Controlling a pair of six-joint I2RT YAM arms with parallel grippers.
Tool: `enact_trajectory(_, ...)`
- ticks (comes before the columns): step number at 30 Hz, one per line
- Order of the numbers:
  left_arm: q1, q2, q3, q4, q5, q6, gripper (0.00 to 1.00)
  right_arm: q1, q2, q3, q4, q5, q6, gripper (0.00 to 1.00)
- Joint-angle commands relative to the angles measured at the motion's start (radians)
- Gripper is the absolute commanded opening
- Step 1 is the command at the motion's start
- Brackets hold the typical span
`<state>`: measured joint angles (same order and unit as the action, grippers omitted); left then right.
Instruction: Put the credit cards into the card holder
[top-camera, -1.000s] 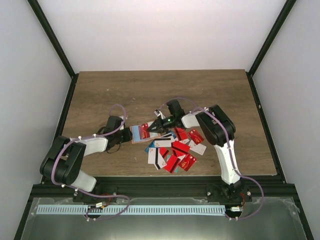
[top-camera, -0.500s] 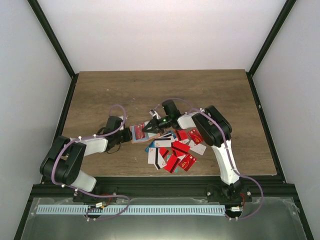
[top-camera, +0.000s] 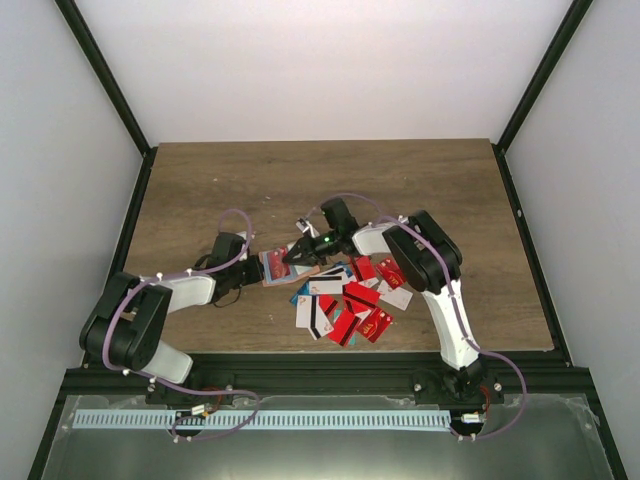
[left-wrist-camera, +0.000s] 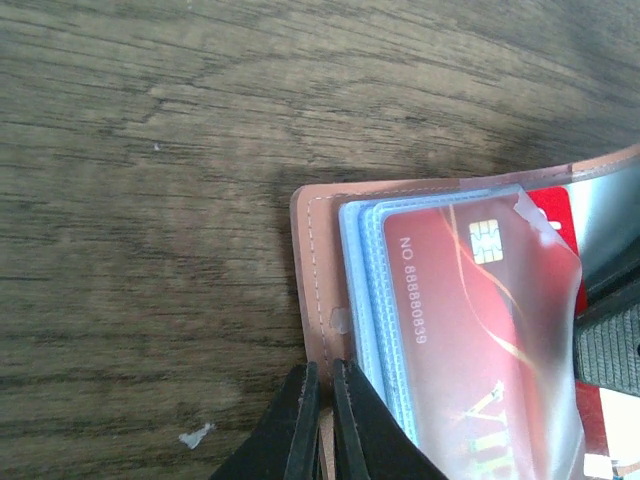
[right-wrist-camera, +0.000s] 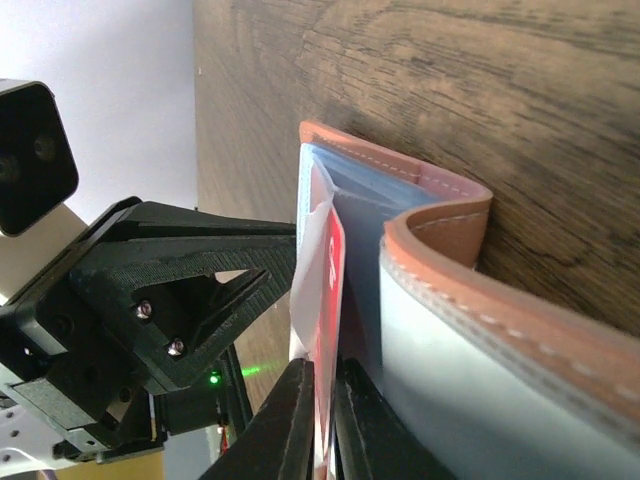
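left tool (left-wrist-camera: 325, 372) clamped on card holder (left-wrist-camera: 312, 250) edge | right tool (right-wrist-camera: 322, 372) narrow, pinching red credit card (right-wrist-camera: 333, 270) partly inside clear sleeve (left-wrist-camera: 545, 250) | card holder open on desk (left-wrist-camera: 150, 150), beside loose credit cards (top-camera: 350, 305)

The whole table (top-camera: 200, 200) is viewed from high behind the arm bases (top-camera: 455, 382), facing forward and down, while the card holder (left-wrist-camera: 312, 260) is viewed at very close range in both wrist views, from opposite sides.
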<state>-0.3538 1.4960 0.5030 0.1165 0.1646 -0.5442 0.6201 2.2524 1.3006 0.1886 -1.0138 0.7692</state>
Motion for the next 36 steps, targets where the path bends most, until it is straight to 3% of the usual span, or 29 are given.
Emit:
enact_trajectory(1, -0.015, -0.021, 0.003, -0.096, 0.026, 0.014, 0.08, 0.063, 0.015, 0.035, -0.176, 0.083, -0.114, 0.11)
enact_trajectory(9, -0.015, -0.079, 0.025, -0.163, 0.011, 0.015, 0.08, 0.061, -0.040, 0.100, -0.347, 0.173, -0.235, 0.24)
enact_trajectory(17, -0.016, -0.128, 0.044, -0.223, -0.005, -0.003, 0.10, 0.061, -0.098, 0.102, -0.399, 0.226, -0.275, 0.47)
enact_trajectory(21, -0.019, -0.160, 0.060, -0.269, -0.025, -0.008, 0.12, 0.064, -0.123, 0.101, -0.418, 0.246, -0.301, 0.52)
enact_trajectory(29, -0.033, -0.190, 0.076, -0.277, 0.006, -0.013, 0.13, 0.079, -0.163, 0.103, -0.451, 0.324, -0.344, 0.50)
enact_trajectory(36, -0.040, -0.171, 0.079, -0.244, 0.031, -0.022, 0.12, 0.096, -0.175, 0.118, -0.461, 0.380, -0.365, 0.26)
